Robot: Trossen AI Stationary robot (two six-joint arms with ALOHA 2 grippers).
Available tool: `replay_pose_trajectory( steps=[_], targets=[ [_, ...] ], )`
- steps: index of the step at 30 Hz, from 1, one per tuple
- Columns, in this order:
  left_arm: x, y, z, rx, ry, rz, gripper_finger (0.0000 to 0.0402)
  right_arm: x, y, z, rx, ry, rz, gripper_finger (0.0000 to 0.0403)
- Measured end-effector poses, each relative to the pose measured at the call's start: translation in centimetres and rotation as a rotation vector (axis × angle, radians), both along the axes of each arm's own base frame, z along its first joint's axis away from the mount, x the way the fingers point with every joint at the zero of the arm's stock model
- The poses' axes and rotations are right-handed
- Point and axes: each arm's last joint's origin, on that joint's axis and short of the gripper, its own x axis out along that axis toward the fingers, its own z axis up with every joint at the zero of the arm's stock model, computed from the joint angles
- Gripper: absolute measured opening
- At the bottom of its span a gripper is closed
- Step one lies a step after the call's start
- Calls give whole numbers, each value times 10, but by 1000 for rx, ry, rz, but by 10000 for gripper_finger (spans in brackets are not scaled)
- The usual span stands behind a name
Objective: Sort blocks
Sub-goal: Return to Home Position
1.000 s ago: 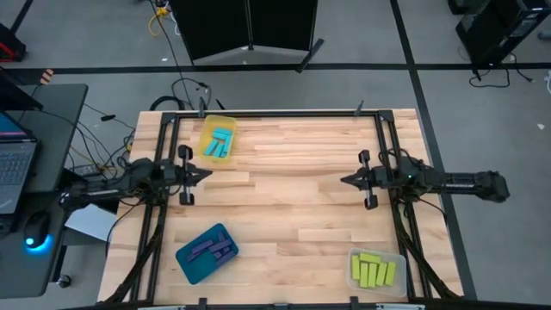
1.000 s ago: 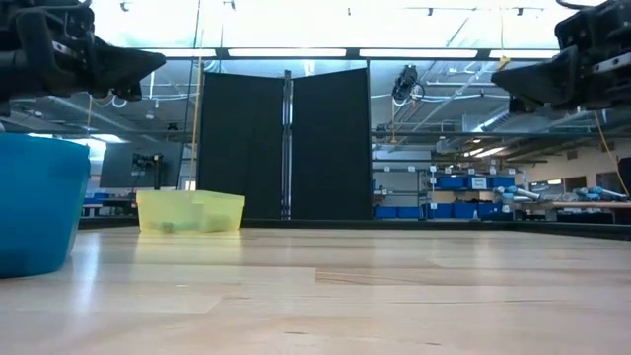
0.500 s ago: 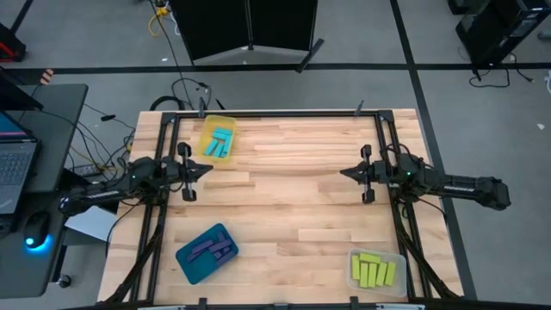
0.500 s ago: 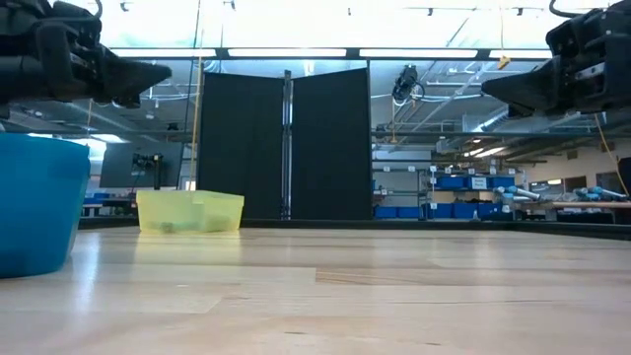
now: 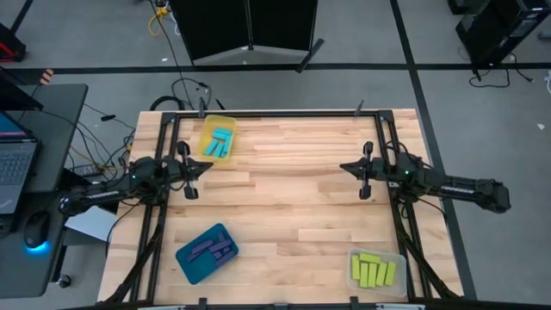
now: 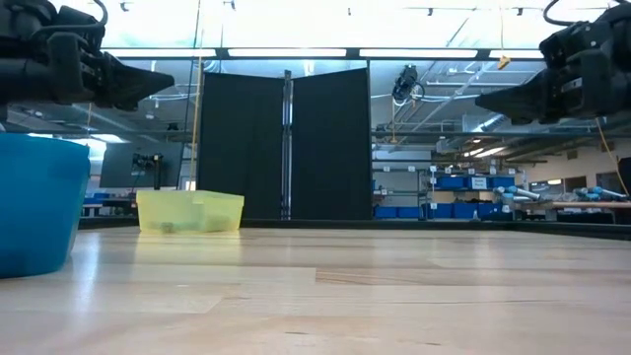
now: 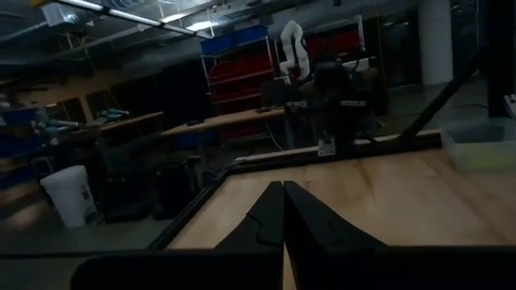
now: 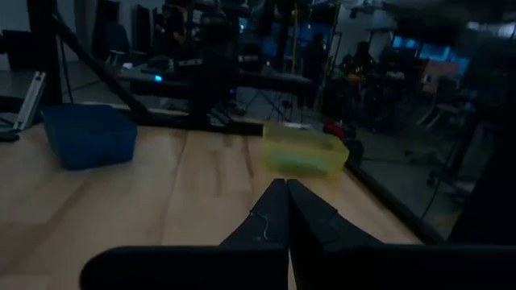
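Left gripper (image 5: 205, 167) hangs over the left side of the wooden table (image 5: 284, 215), fingers pressed together with nothing between them; my left wrist view shows the two tips meeting in a single point (image 7: 283, 201). Right gripper (image 5: 345, 168) mirrors it over the right side, also pinched closed on nothing (image 8: 287, 200). The two point at each other across the middle, well apart and raised above the boards in the low view (image 6: 166, 81) (image 6: 481, 97). All blocks I can see sit in trays: cyan blocks (image 5: 220, 143) in the yellow tray (image 5: 207, 123) near the far-left corner, just beyond the left gripper; purple blocks (image 5: 209, 249) in the blue tray (image 5: 184, 259) near the front-left corner; yellow-green blocks (image 5: 372, 269) laid side by side in the clear tray (image 5: 399, 258) at the front-right corner. Open wood runs between the grippers and down the centre to the front edge. Dark frame rails (image 5: 385, 138) run along both sides beneath the arms, with a bar (image 5: 284, 113) across the far edge. Off the table to the left are a laptop (image 5: 13, 168) on a dark desk and loose cables (image 5: 185, 90); a black partition (image 5: 250, 26) stands beyond the far edge.
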Motion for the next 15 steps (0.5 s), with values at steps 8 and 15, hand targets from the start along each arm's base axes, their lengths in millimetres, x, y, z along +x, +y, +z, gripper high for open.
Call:
replay_pose_trajectory(
  steps=[8, 15],
  targets=[
    [0, 1, -1, -9, 5, 45, 10, -2, -6, -4, 61, 33, -75, 4],
    [1, 2, -9, -75, 83, 43, 10, -6, -16, -8, 84, 57, -350, 5]
  ],
)
